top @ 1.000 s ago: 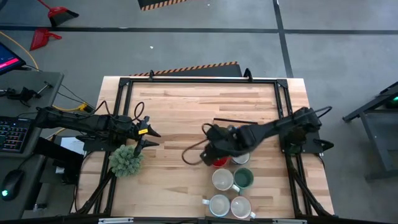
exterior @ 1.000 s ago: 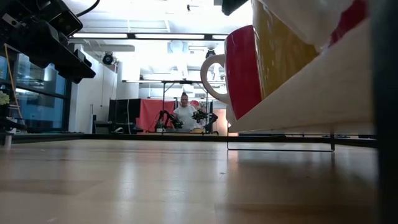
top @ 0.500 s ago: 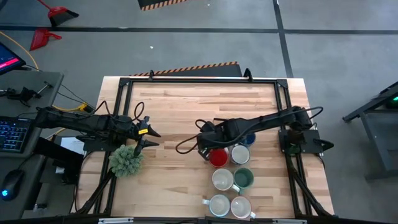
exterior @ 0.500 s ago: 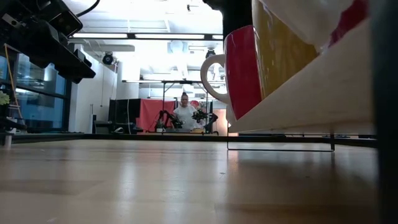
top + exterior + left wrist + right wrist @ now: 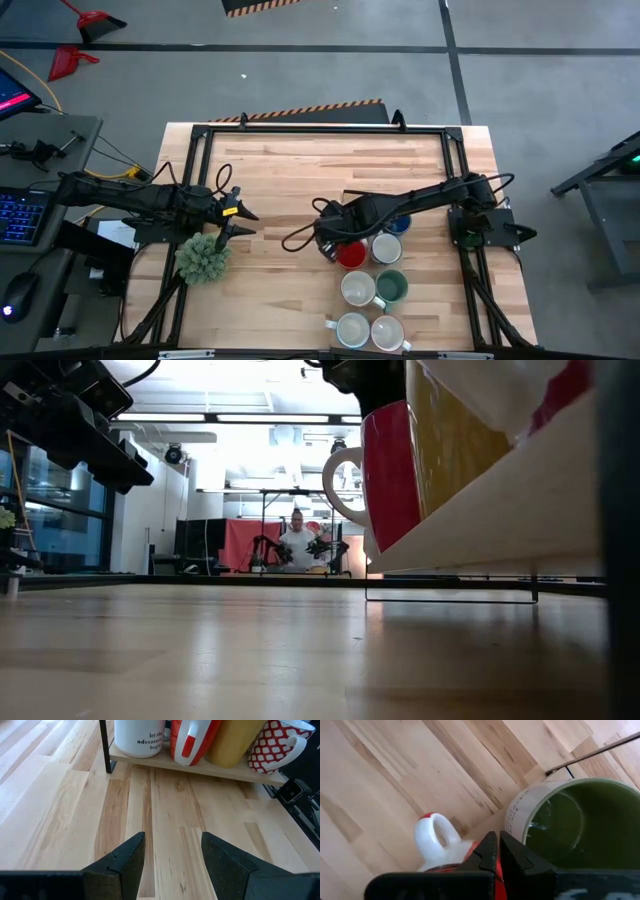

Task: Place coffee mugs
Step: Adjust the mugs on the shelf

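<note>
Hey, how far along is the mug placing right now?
Done: several mugs stand upright, clustered on the table's right side. In hand: the right gripper, shut, sits over the red mug by its handle, with no lift visible. The left gripper waits open near the plant. What's left isn't clear.

A bushy green plant (image 5: 203, 258) sits at the lower left of the wooden worktop (image 5: 290, 180) — near its left edge. Off the worktop, upper left of the frame, a red dustpan (image 5: 70, 62) and a red brush (image 5: 93, 20) lie on the grey floor. In the low view, a person (image 5: 298, 546) sits far back in the room.
</note>
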Motion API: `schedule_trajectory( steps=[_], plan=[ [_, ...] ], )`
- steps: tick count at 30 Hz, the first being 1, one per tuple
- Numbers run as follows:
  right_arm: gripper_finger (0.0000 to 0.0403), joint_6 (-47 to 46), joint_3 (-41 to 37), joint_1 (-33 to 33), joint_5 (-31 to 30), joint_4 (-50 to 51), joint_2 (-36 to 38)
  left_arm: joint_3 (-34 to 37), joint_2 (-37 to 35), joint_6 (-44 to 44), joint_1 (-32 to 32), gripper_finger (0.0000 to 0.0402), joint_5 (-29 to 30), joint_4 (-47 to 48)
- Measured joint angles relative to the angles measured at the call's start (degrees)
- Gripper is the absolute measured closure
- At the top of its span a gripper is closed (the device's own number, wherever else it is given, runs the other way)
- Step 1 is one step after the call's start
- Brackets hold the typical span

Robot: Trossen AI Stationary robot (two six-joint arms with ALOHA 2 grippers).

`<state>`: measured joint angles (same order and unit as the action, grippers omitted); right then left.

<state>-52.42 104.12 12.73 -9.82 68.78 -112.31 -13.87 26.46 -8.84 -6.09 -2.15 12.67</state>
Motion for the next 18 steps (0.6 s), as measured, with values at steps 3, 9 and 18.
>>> schedule_trajectory(
  steps=[3, 9, 18],
  plan=[
    [0.0403, 0.0, -0.04, -0.09, -0.18, 0.0, -0.59, 0.0, -0.01, -0.02, 0.01, 0.0218, 0.0, 0.01],
    [0.0403, 0.0, -0.02, -0.11, -0.44, 0.67, -1.73, 0.0, -0.02, -0.04, 0.0, 0.0218, 0.0, 0.04],
    [0.0403, 0.0, -0.02, -0.11, -1.73, 1.81, -1.82, 0.02, 0.0, -0.02, 0.0, 0.0218, -0.02, 0.65]
  ],
)
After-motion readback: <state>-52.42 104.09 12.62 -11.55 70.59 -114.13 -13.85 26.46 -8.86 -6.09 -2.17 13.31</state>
